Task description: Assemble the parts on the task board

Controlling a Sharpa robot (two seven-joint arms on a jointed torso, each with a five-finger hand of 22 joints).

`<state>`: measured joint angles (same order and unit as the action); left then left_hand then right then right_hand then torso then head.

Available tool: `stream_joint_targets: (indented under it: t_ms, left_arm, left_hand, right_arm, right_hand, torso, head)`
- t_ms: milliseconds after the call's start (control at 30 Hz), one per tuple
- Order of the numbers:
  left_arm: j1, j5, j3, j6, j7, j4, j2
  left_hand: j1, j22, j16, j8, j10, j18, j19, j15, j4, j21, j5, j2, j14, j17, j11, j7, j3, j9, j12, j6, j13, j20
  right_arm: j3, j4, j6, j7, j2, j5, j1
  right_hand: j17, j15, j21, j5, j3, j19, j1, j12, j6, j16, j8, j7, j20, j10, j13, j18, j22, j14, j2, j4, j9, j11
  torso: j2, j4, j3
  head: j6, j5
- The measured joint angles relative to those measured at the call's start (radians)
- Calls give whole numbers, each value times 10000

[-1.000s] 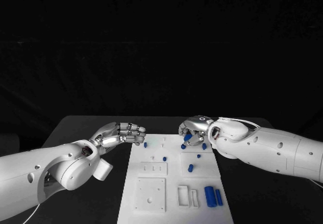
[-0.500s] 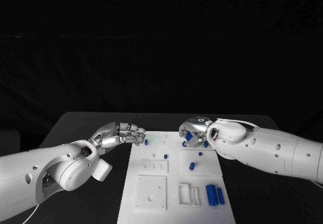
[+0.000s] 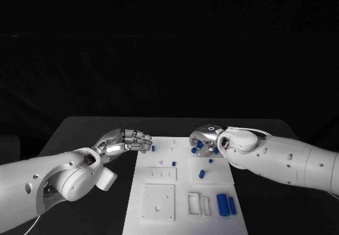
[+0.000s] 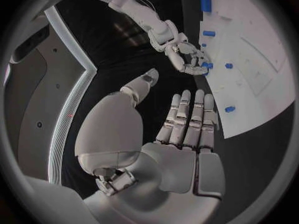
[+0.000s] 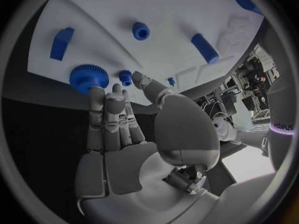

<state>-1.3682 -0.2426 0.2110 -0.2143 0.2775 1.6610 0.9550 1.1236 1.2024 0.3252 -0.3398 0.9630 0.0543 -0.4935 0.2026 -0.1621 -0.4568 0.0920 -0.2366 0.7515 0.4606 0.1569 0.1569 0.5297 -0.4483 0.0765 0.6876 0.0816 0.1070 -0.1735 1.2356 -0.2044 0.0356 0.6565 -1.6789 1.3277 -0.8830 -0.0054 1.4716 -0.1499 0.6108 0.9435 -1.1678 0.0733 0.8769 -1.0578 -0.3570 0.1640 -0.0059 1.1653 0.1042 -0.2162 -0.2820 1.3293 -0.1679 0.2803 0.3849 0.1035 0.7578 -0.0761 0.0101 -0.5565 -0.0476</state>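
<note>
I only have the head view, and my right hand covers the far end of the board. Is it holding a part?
Observer: No. In the right wrist view a small blue gear sits, not yet gripped, between thumb and fingers of the right hand. Its fingertips are at the rim of a toothed blue gear lying on the board.
Operator: And the left hand?
Observer: The left wrist view shows the left hand holding nothing, fingers straight.
Operator: Anything close to the gear?
Observer: The small blue gear stands right beside it, by the thumb tip.
</note>
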Motion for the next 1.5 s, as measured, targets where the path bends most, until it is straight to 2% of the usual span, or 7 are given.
stream_joint_targets:
  t_ms: [300, 433, 633, 833, 1267, 1300, 1500]
  left_arm:
    - [-18, 36, 0, -1, 0, 23, 21]
    - [-21, 63, 0, -2, 0, -12, -6]
    - [-22, 115, 0, -4, -2, -47, -25]
    - [-22, 142, 0, -5, -4, -57, -25]
    - [-23, 160, 0, -5, -14, -57, -21]
    - [-23, 161, 0, -5, -15, -57, -21]
    - [-23, 165, 1, -4, -20, -57, -21]
  left_hand:
    - [0, -2, 0, 0, 37, -6, -36, -9, -27, 0, 0, 79, 9, -1, 37, 35, -28, 1, 0, -35, -10, -35]
    - [1, -2, 0, 0, 37, -8, -36, -9, -28, 0, 0, 78, 9, -2, 37, 35, -28, 1, 0, -35, -10, -35]
    - [1, -2, 0, 0, 37, -11, -36, -9, -28, 0, 0, 78, 9, -2, 37, 35, -28, 1, 0, -35, -20, -34]
    - [1, -3, 0, 0, 37, -14, -36, -9, -28, 0, 0, 78, 8, -3, 37, 35, -28, 2, 0, -35, -19, -34]
    - [40, -5, 0, 0, 37, -36, -56, -9, -55, 1, 0, 117, 8, -4, 37, 35, -55, 3, 0, -35, -40, -55]
    - [40, -5, 0, 0, 36, -82, -73, -9, -55, 1, 0, 117, 8, -4, 37, 35, -55, 3, 0, -35, -40, -71]
    - [40, -6, 0, 0, 36, -83, -73, -9, -83, 1, 0, 117, 8, -4, 37, 70, -83, 4, 0, 0, -40, -71]
  right_arm:
    - [0, -61, 14, 9, -28, -61, -18]
    - [0, -55, 18, 9, -34, -74, -19]
    - [0, -42, 22, 9, -35, -85, -23]
    - [0, -33, 22, 9, -36, -89, -23]
    - [13, 16, 4, 9, -62, -94, -10]
    - [16, 16, -4, 15, -65, -98, -8]
    - [14, 36, -62, 82, -76, -193, -9]
  right_hand:
    - [123, -18, -2, 349, 646, 87, 66, 0, 51, -91, 1, 19, -13, 36, -40, 3, -58, 18, -60, -118, -45, 35]
    - [163, -19, -1, 517, 893, 90, 106, 0, 84, -141, 1, -11, -15, 71, -50, 4, -64, 19, -100, -207, -56, 0]
    - [235, -72, 0, 795, 1186, 125, 234, 0, 191, -189, 1, -47, -17, 235, -50, 9, -99, 0, -39, -393, -55, -57]
    - [298, -126, 0, 879, 1471, 127, 384, 0, 328, -246, -53, -99, -17, 404, 1, 16, -128, -27, -59, -679, -55, -109]
    - [354, -186, 38, 920, 1622, 145, 515, 105, 582, -338, -147, -191, -1, 701, 109, 23, -185, -3, -31, -890, -30, -196]
    - [367, -196, 38, 956, 1666, 163, 515, 106, 598, -341, -172, -205, -16, 752, 143, 23, -194, 5, -31, -933, -30, -215]
    - [369, -216, 75, 957, 2022, 193, 460, 123, 748, -402, -236, -277, -56, 919, 217, 33, -236, 2, 24, -1019, -4, -289]
  torso:
    - [81, 6, -11]
    - [103, 12, -11]
    - [131, 26, -6]
    - [151, 24, -3]
    - [198, 18, 9]
    - [203, 18, 9]
    - [218, 20, 6]
  head:
    - [26, 35]
    - [24, 37]
    - [13, 29]
    - [13, 19]
    - [33, 37]
    - [35, 38]
    - [50, 49]
